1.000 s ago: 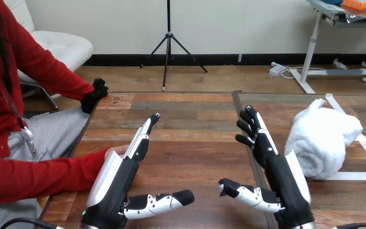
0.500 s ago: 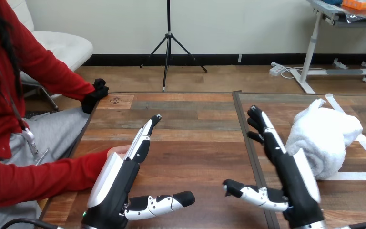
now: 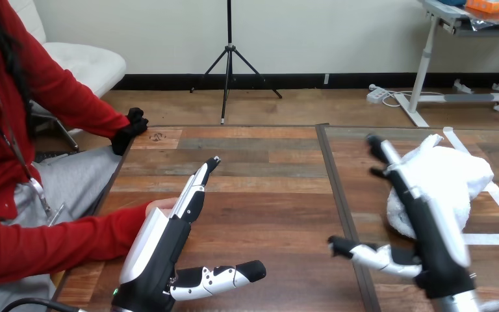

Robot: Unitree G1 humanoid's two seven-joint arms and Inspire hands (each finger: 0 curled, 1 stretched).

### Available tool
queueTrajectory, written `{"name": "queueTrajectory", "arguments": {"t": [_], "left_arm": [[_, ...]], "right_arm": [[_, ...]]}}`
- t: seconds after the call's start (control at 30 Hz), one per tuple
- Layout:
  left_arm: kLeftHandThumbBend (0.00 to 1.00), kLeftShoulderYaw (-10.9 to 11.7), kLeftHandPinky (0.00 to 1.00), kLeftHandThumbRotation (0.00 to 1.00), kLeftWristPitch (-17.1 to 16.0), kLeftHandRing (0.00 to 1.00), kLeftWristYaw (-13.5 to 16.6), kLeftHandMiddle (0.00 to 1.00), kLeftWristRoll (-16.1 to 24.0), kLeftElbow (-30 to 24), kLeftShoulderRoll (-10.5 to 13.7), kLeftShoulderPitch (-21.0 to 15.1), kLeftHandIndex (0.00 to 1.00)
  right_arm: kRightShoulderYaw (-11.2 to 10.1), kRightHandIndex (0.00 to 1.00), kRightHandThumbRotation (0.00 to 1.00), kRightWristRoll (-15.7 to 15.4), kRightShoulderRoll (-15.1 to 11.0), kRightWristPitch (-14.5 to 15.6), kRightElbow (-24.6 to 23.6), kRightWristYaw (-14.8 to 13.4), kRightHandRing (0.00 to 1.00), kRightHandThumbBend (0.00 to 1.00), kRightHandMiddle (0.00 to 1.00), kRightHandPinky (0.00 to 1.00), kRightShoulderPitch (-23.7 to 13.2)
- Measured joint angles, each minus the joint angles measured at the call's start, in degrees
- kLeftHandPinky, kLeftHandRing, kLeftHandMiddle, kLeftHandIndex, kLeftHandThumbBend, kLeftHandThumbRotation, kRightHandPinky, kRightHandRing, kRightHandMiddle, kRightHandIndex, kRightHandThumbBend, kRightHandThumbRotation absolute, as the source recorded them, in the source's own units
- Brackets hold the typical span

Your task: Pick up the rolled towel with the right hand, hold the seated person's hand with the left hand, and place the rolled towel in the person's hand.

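Observation:
The white rolled towel lies on the table at the right. My right hand hovers on edge right at its left side, fingers straight and spread, thumb stretched out to the left; its fingers overlap the towel's near edge. My left hand hovers on edge above the table at the lower left, fingers straight, thumb pointing right. The person's hand lies on the table just behind that hand, mostly hidden by it; whether they touch I cannot tell.
The person sits at the table's left side, with a second hand in a black glove at the far left corner. White tape lines mark the wood around the towel. A seam runs down the table's middle.
My right hand has moved right and forward, from the table's seam up to the towel's left side. The left hand and the person's hand have stayed put.

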Motion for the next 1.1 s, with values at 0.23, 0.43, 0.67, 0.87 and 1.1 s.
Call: {"name": "queueTrajectory", "arguments": {"t": [0.23,0.43,0.67,0.87,1.1], "left_arm": [[1.00,0.00,0.97,0.62,0.00,1.00,0.00,1.00,-0.01,0.00,0.00,0.16,1.00],[1.00,0.00,0.97,0.62,0.00,1.00,0.00,1.00,0.00,0.00,-0.01,0.49,1.00],[1.00,0.01,0.97,0.62,0.01,1.00,0.00,1.00,0.00,0.00,0.00,0.77,1.00],[1.00,0.01,0.97,0.62,0.01,1.00,0.00,1.00,-0.03,0.00,0.00,0.89,1.00],[1.00,0.08,0.97,0.62,0.00,1.00,0.00,1.00,-0.03,0.00,0.01,0.95,1.00]], "right_arm": [[-0.44,0.96,0.51,0.78,-2.25,0.05,0.00,-0.86,0.96,1.00,0.98,0.89,-1.36],[-0.65,0.96,0.49,1.30,-3.96,0.08,0.01,-1.41,0.96,1.00,0.97,0.88,-2.68],[-0.75,0.97,0.48,2.08,-5.87,0.05,0.34,-1.43,0.95,1.00,0.96,0.87,-4.05],[-0.77,0.96,0.48,2.60,-7.09,-0.04,0.98,-1.46,0.96,1.00,0.96,0.88,-4.83],[-0.81,0.96,0.49,2.87,-7.48,-0.03,1.61,-1.88,0.97,1.00,0.96,0.89,-5.25]]}}
